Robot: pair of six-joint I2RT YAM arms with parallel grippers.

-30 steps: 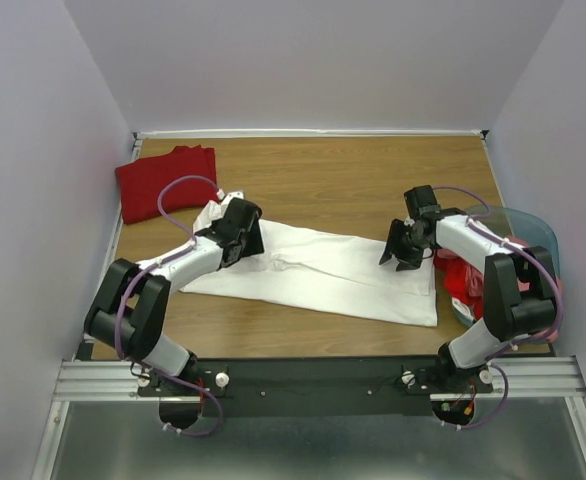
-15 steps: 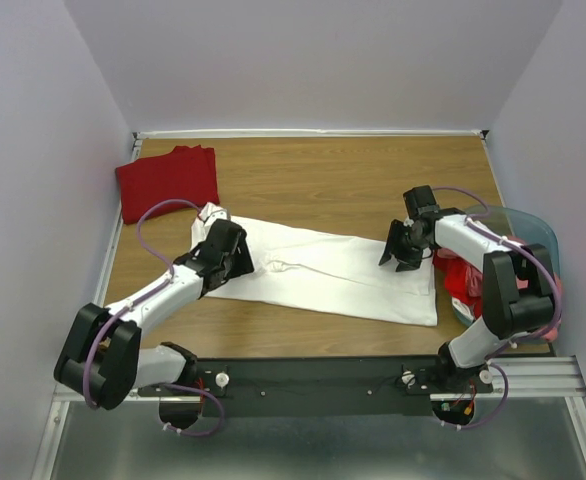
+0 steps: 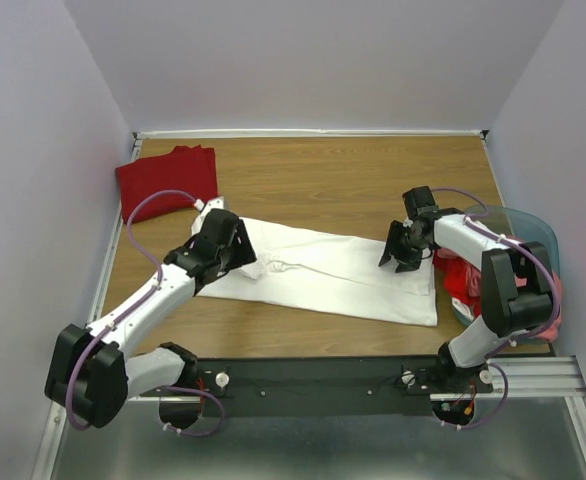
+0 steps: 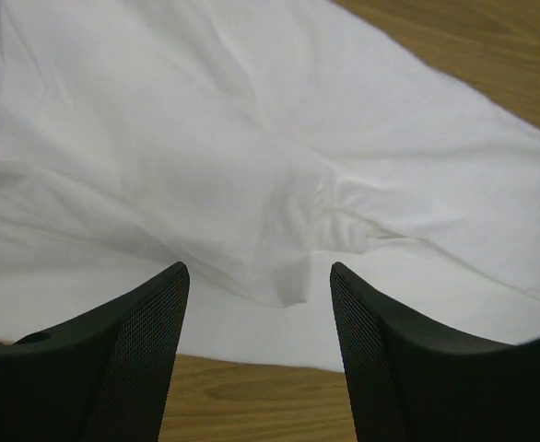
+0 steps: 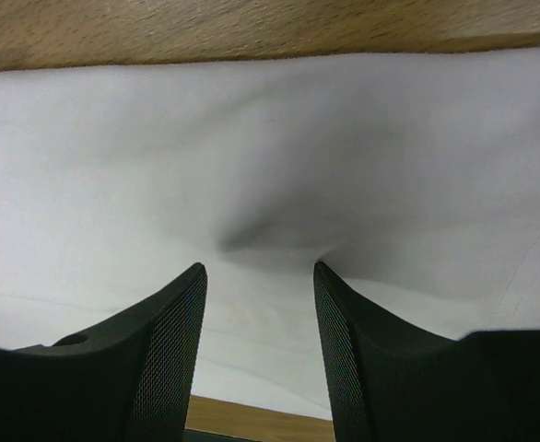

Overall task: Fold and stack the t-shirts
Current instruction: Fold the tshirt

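A large white t-shirt (image 3: pixel 343 272) lies spread flat across the middle of the table. My left gripper (image 3: pixel 235 258) hovers over its left end, open, with the rumpled white cloth (image 4: pixel 252 166) below and nothing between its fingers (image 4: pixel 150 341). My right gripper (image 3: pixel 399 256) is open over the shirt's right end. Its fingertips (image 5: pixel 192 285) rest down on the white cloth (image 5: pixel 270 138), which dimples between them. A dark red t-shirt (image 3: pixel 168 180) lies folded at the far left corner. Red and pink t-shirts (image 3: pixel 461 282) are bunched at the bin's mouth.
A teal plastic bin (image 3: pixel 533 232) stands at the right edge, beside the right arm. Grey walls close the table on three sides. Bare wood (image 3: pixel 323 180) shows behind the white shirt and along the near edge (image 4: pixel 252 396).
The left arm has swung its elbow out towards the near left, and its gripper has shifted a little left over the shirt's end. The right arm has not moved.
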